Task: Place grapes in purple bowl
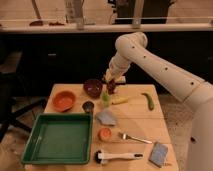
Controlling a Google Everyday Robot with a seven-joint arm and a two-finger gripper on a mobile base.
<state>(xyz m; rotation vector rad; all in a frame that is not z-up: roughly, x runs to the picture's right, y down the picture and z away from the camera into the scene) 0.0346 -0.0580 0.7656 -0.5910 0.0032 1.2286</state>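
The grapes (111, 88), a small dark red cluster, hang from my gripper (113, 81) well above the table's far side. The gripper is shut on them. The purple bowl (93, 87) stands right next to them on the left, dark and glossy, and the grapes are close to its right rim, not inside it. My white arm reaches in from the right and comes down over the far edge of the table.
An orange bowl (64, 100) and a tiny dark cup (88, 106) stand left of centre. A banana (120, 101), a green pepper (148, 101), a grey cloth (106, 117), a fork (133, 138), a brush (118, 156), a sponge (159, 153) and a green tray (60, 138) lie on the table.
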